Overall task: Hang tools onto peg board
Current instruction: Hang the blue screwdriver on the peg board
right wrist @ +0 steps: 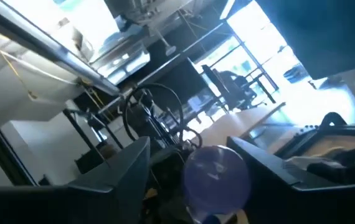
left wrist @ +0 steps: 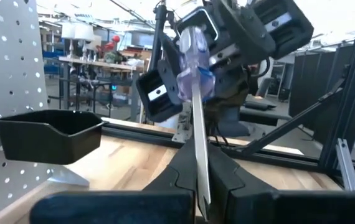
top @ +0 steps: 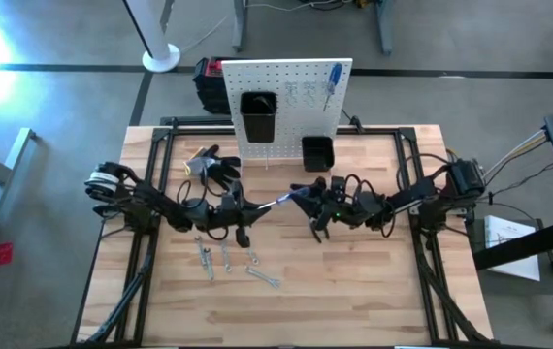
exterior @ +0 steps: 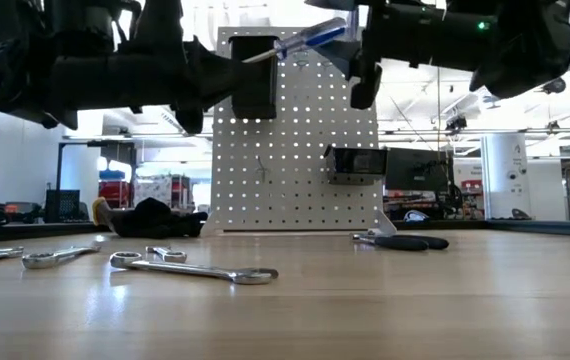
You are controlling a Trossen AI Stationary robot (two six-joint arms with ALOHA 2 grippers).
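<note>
In the low view both arms are cut off at twelve o'clock, and the upper black bin (exterior: 255, 90) is partly hidden behind the left gripper (exterior: 227, 85).

Glossy metal wrenches (exterior: 193, 269); matt wood table (top: 354, 301).

Wooden table (top: 354, 301) with wrenches (top: 226, 259), gloves (top: 213, 167), pliers (exterior: 402, 240)
</note>
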